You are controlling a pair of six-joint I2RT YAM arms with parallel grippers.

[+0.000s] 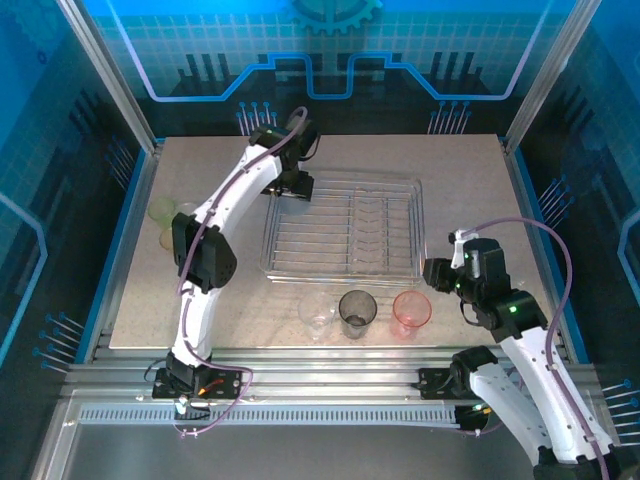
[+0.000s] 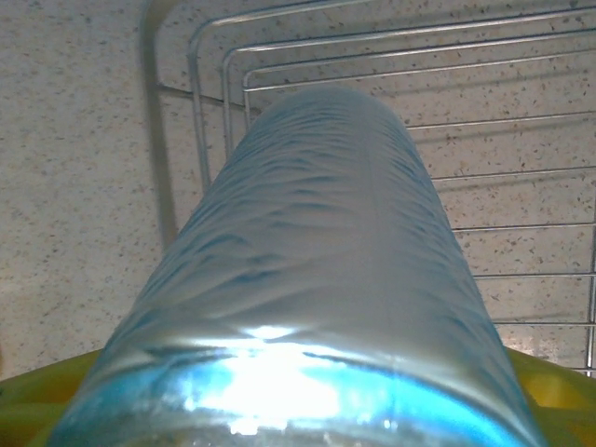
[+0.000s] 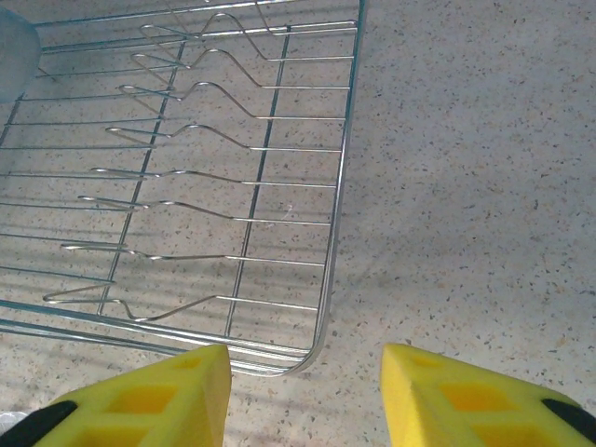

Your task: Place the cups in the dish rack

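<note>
Standing in a row along the near edge of the tabletop (image 1: 470, 180) are three cups, all upright: a clear cup (image 1: 316, 315) on the left, a dark grey cup (image 1: 357, 312) in the middle and a pink cup (image 1: 411, 313) on the right, near one another but apart. Just beyond the pink cup and to its right, the right hand (image 1: 437, 272) hovers over bare tabletop beside the near right corner of the single dish rack (image 1: 418, 230). Its yellow fingers (image 3: 168, 400) are apart with nothing between them. The rack lies in the middle of the tabletop. By the left edge, partly hidden by the left arm, sit a green cup, a pale clear cup and a yellow-amber cup (image 1: 172, 238), close together. At the rack's far left corner the left hand (image 1: 290, 185) is clamped on the pale blue cup (image 2: 317, 279), the seventh cup. It is held over the corner wires, and whether it touches them I cannot tell.
</note>
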